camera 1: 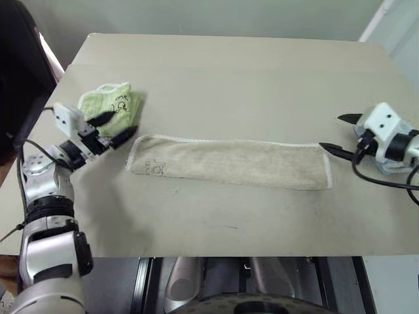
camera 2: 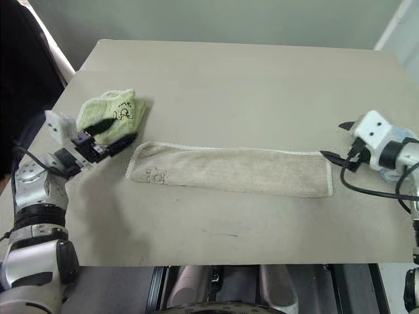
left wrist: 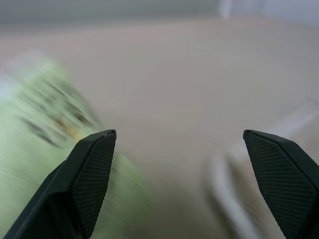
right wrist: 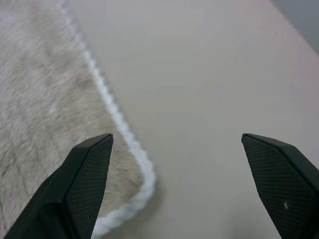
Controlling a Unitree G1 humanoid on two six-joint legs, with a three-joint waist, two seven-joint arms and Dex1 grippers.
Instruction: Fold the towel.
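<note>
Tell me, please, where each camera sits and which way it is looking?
Head pair: high, looking down over the table, the folded towel, green cloth and both arms.
Left wrist: along the open left gripper, green cloth beside one of its fingers.
Right wrist: along the open right gripper, over the towel's corded corner.
Shared: the towel.

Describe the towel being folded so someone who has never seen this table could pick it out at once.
On the beige table, look at the middle, between the open left gripper and the open right gripper. The towel lies there as a long flat strip, the largest cloth. Tan terry with white corded edging sets it apart from the small crumpled light-green cloth near its left end.
</note>
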